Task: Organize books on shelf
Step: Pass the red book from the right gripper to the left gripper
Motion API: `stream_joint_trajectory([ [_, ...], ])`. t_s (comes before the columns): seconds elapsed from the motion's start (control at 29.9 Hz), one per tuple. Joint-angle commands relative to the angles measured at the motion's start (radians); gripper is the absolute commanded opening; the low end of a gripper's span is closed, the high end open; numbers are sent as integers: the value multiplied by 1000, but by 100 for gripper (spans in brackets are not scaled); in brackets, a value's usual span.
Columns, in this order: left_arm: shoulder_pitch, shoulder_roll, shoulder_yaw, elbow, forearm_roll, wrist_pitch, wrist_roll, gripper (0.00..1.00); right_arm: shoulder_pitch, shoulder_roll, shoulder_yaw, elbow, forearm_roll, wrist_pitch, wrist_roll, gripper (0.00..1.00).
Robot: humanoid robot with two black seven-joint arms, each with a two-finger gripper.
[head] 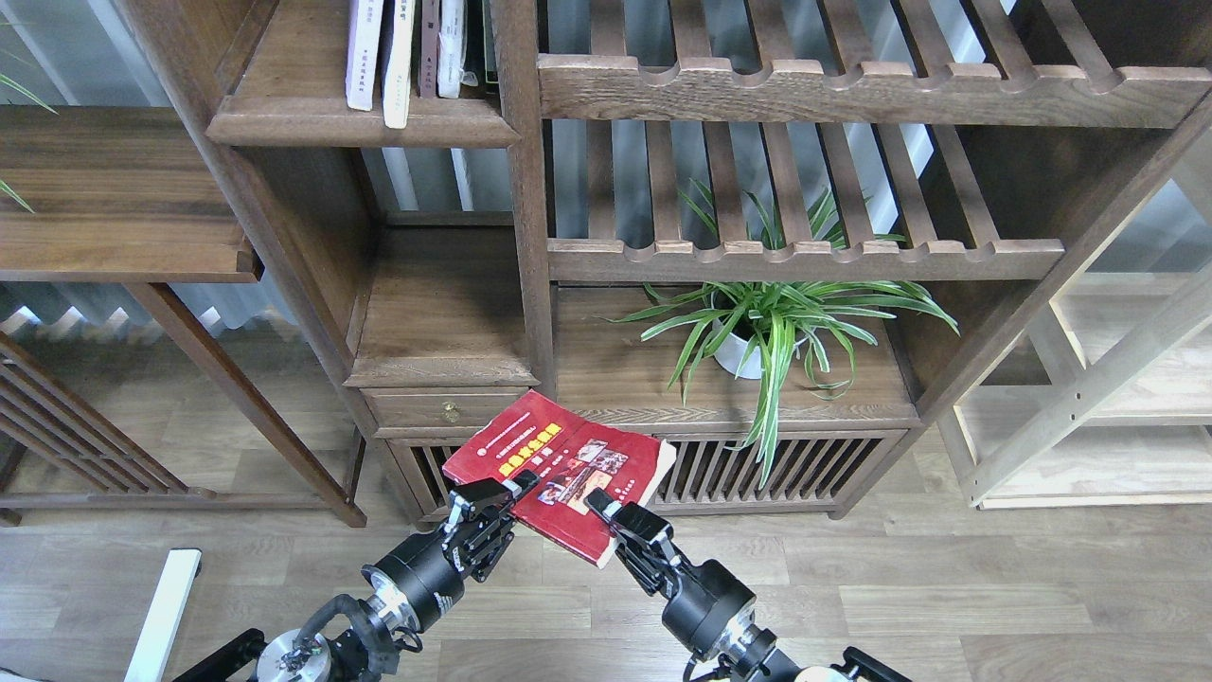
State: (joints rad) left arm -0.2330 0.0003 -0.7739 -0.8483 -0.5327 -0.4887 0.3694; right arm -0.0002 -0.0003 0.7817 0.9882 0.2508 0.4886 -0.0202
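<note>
The thick red book [559, 455] with a yellow title band is held in the air in front of the low cabinet, cover up. My right gripper [602, 503] is shut on its near edge. My left gripper [516, 488] sits at the book's lower-left edge, one finger lying on the cover; its grip is unclear. The shelf [360, 121], a dark-brown board with a rounded front edge, is at the upper left and holds several upright books, among them a pale lavender-white one [364, 52]. A yellow-green cover does not show.
A potted spider plant [772, 327] stands on the cabinet top at the right of the book. Slatted racks [805, 258] run above it. A lower bare board [440, 365] sits over a small drawer [445, 410]. A light wooden frame [1089, 398] stands at the right.
</note>
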Motion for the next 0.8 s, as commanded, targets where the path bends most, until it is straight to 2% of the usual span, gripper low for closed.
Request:
stream_joint_trajectory([
  [0.0, 0, 0, 1, -6, 16, 0, -1, 1, 0, 0, 2, -13, -2, 0, -1, 29],
  [0.1, -2, 0, -7, -5, 48, 0, -12, 1, -3, 0, 4, -19, -4, 0, -1, 40],
  [0.23, -6, 0, -27, 1, 77, 0, -17, 1, -1, 0, 5, -42, -5, 0, -1, 47],
  [0.4, -8, 0, -68, 8, 146, 0, -33, 1, -3, 0, 43, -72, -5, 0, -1, 50],
  [0.67, -34, 0, -119, -6, 407, 0, -176, 1, 2, 0, 135, -121, -2, 0, -4, 61],
  [0.77, -34, 0, -188, -15, 535, 0, -228, 1, 2, 0, 178, -134, -1, 0, -6, 64],
])
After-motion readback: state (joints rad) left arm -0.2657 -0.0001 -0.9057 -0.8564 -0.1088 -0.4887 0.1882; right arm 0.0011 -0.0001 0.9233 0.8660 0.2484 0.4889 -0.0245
